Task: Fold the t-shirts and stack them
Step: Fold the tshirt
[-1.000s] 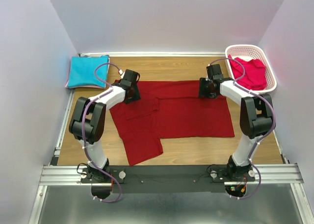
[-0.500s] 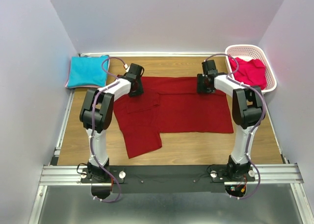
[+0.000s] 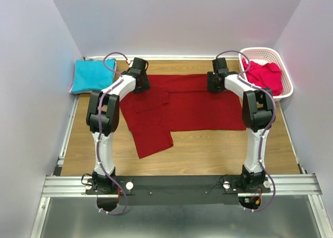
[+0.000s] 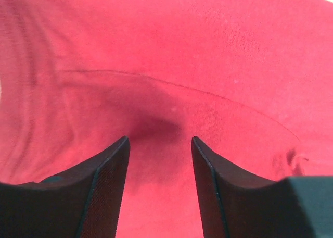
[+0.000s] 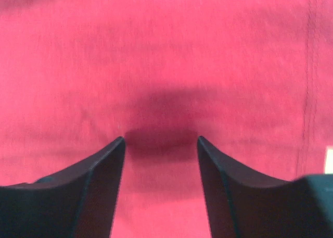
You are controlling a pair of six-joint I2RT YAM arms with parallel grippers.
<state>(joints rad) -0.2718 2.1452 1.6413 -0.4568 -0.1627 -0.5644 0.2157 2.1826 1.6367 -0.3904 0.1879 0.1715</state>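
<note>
A dark red t-shirt (image 3: 182, 110) lies spread across the middle of the wooden table, one sleeve reaching toward the near left. My left gripper (image 3: 139, 82) hovers over its far left corner and my right gripper (image 3: 216, 83) over its far right edge. Each wrist view shows open jaws with flat red cloth (image 4: 166, 82) (image 5: 166, 66) below and nothing pinched between them. A folded turquoise t-shirt (image 3: 92, 75) rests at the far left. A crumpled pinkish-red t-shirt (image 3: 265, 76) sits in the basket.
The white latticed basket (image 3: 283, 95) stands at the far right corner. White walls close in the table on three sides. The metal rail (image 3: 177, 185) with both arm bases runs along the near edge.
Both arms have stretched toward the far edge, drawing the dark red shirt's far hem with them. The left jaws have widened a little.
</note>
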